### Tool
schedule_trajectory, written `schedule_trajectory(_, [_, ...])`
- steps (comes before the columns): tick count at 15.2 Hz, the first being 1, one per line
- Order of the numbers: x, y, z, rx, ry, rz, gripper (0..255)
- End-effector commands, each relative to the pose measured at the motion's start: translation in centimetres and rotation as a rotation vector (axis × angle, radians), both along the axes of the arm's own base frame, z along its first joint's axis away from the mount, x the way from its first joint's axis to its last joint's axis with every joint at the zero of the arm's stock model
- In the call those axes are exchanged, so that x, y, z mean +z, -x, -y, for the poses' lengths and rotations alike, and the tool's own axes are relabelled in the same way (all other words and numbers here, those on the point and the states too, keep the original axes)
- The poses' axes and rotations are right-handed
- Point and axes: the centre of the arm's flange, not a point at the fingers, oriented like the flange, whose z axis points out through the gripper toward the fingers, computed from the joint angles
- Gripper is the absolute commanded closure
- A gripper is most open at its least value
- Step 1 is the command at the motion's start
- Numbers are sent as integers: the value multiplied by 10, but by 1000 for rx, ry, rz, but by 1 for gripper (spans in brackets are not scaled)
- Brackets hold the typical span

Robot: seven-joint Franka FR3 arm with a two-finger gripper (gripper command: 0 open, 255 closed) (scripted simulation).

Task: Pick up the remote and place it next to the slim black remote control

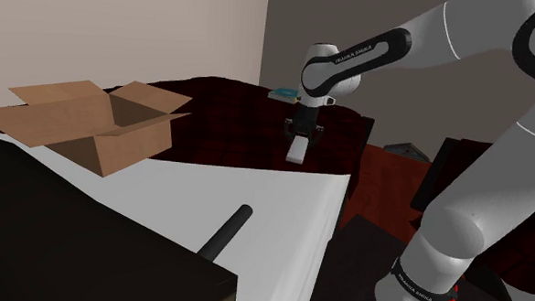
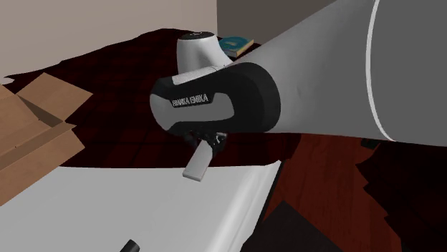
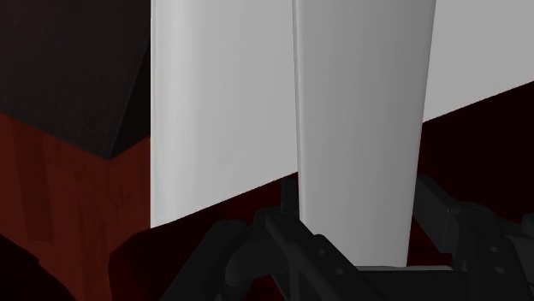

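Gripper (image 1: 299, 137) clasps pale remote (image 1: 297, 152) aloft; shoulder view shows slim black remote (image 1: 228, 233) lying on white surface (image 1: 282, 210).

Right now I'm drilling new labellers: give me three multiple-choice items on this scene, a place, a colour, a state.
1. Where does the slim black remote lie? A on a shelf; B on the white surface; C on a chair.
2. What colour is the held remote? A light grey; B red; C blue.
3. The gripper is: A open; B shut on nothing; C shut on the held remote.
B: it lies on that surface. A: it is drawn pale grey. C: it hangs clasped there.
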Motion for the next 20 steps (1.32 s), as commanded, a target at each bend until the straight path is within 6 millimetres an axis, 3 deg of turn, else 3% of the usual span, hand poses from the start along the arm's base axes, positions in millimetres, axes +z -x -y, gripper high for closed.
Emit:
schedule_trajectory(1, [0,16,-22,-1,1,0,255])
schedule_trajectory(18, [2,129,-214,-1,1,0,255])
schedule_trajectory(20, [-9,129,-214,-1,1,0,255])
